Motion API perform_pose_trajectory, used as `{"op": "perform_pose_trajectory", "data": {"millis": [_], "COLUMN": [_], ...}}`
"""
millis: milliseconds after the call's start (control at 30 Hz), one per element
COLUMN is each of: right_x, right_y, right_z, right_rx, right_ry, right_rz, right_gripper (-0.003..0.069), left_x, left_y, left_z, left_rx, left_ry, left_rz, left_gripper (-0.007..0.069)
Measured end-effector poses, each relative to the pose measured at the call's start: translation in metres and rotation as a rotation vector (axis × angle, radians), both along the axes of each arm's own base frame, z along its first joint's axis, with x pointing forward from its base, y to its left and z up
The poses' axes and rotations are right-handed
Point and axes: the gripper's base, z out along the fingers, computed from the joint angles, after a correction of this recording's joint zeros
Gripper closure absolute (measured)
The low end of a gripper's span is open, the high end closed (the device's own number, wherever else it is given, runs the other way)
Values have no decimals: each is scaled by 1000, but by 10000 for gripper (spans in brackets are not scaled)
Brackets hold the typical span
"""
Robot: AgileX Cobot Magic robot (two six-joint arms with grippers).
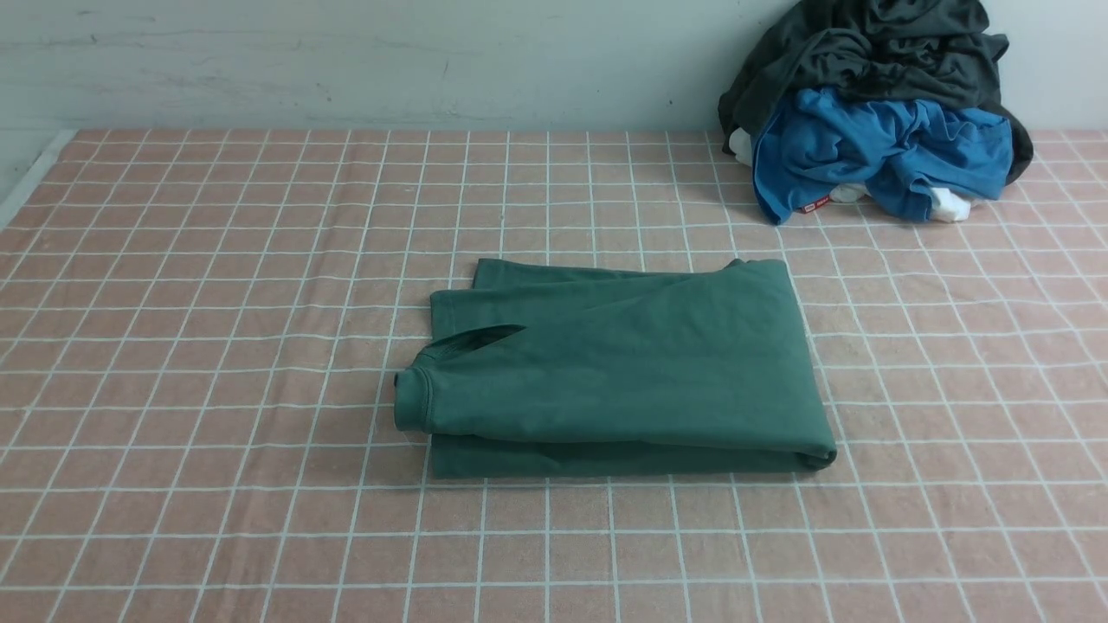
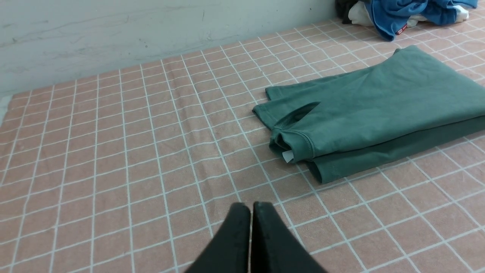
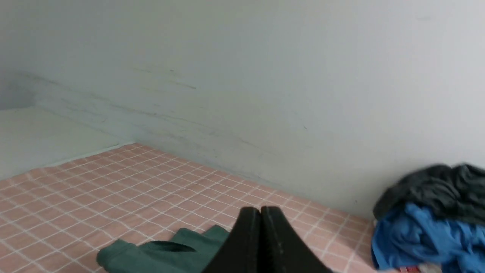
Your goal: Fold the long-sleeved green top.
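Lying folded into a flat rectangle, the green top (image 1: pixel 623 372) sits near the middle of the pink checked cloth (image 1: pixel 216 346) that covers the table. The front view shows several layers stacked, with the lowest layer peeking out along the near edge. At the top's left end the ribbed collar (image 1: pixel 411 400) curls up a little, and beside it a slit-like opening shows between two layers. The left wrist view picks up a small white tag (image 2: pixel 288 156) poking out just under that collar. The fabric surface is mostly smooth, with a few soft creases running across it.

Beyond the top and to its right, only a small gap from it, a heap of clothes rests against the pale wall (image 1: pixel 389 61): a blue garment (image 1: pixel 874 151) in front, a dark grey garment (image 1: pixel 874 48) piled over and behind it, and bits of white cloth (image 1: pixel 948 205) showing at the heap's base.

Neither arm appears in the front view. The left gripper (image 2: pixel 251 206) hovers above bare cloth, near the top's collar end but not touching it, its black fingers pressed together and holding nothing. The right gripper (image 3: pixel 260 210) is raised above the top, facing the wall, fingers likewise pressed together and empty.
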Motion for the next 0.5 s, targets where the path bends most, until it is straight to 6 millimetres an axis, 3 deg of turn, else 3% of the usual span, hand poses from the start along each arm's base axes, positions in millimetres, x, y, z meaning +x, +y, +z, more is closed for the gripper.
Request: {"op": "perform_pose_trajectory", "data": {"millis": [67, 267, 500], "right_x": [-2, -5, -8], "right_y": [-10, -26, -35], "right_z": [-37, -106, -120], "right_rx": [75, 115, 94], "right_ry": [50, 207, 293], "right_rz": [-112, -362, -516], "right_gripper": [673, 673, 673], "left_x": [0, 0, 0], "left_y": [0, 0, 0], "left_z": [0, 0, 0], "left_rx": [0, 0, 0], "left_ry": [0, 0, 1], "left_rz": [0, 0, 0], "left_gripper": [627, 627, 627]}}
